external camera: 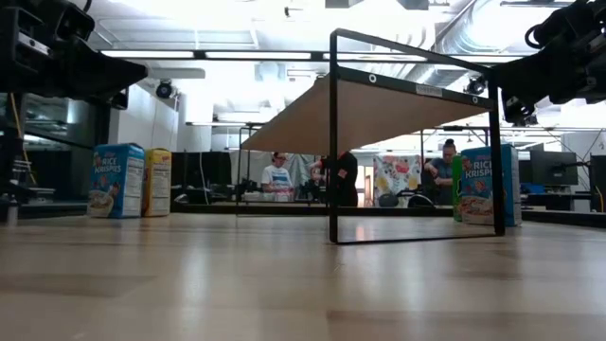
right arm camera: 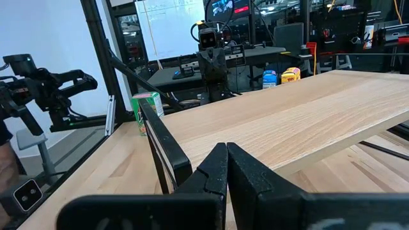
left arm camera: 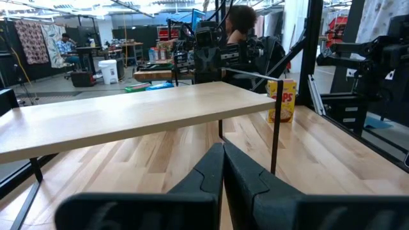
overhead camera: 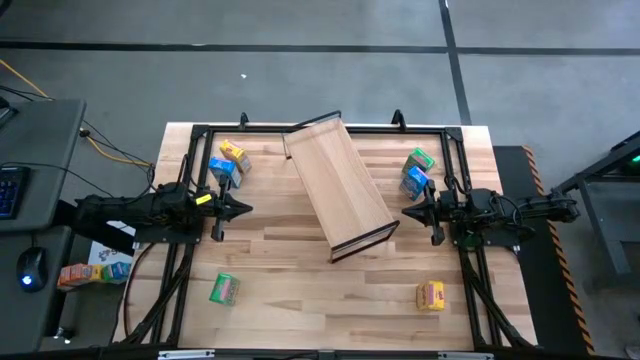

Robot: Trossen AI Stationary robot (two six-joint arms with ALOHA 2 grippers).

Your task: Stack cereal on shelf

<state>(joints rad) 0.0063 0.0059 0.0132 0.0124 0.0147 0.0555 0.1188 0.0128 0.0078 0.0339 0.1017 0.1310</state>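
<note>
The shelf (overhead camera: 340, 185), a long light-wood board, lies slantwise mid-table, and its near end stands on a thin dark frame (external camera: 333, 142). Yellow (overhead camera: 234, 152) and blue (overhead camera: 222, 170) cereal boxes stand far-left. Green (overhead camera: 421, 159) and blue (overhead camera: 414, 181) boxes stand far-right. Another green box (overhead camera: 224, 289) lies near-left, and a yellow one (overhead camera: 431, 296) near-right. My left gripper (overhead camera: 243, 209) hovers left of the shelf, shut and empty (left arm camera: 223, 163). My right gripper (overhead camera: 408, 211) hovers right of the shelf's frame end, also shut and empty (right arm camera: 227, 163).
A black tube frame (overhead camera: 300, 128) runs around the table's far and side edges. Bare tabletop (overhead camera: 320, 300) lies between the two near boxes. Left of the table sit a mouse (overhead camera: 31, 268) and more small boxes (overhead camera: 95, 270). People (external camera: 276, 175) stand in the room behind.
</note>
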